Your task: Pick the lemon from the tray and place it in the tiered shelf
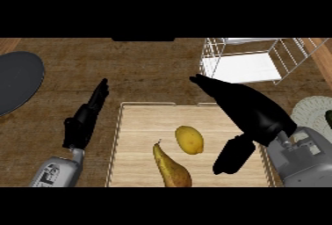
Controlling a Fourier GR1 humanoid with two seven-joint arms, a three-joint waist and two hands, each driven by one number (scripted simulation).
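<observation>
Head view showed the lemon [189, 139] lying on the wooden tray [139, 132], near the middle. A pear [172, 169] lay just beside it, lower down and a bit to the left. No hand held the lemon.

The right hand [253, 115] was over the right side of the tray. Its fingers [211, 85] were straight and spread wide from the thumb [233, 156] — it held nothing. The thumb was to the right of the lemon, near it but not touching.

The left hand [83, 123] was beside the tray's left edge, over the brown counter [142, 70]. Its fingers were straight too, and it held nothing.

The white wire tiered shelf [246, 66] stood at the back right — well apart from the lemon. A dark plate [16, 83] sat at the far left and a pale plate [311, 112] at the far right.
</observation>
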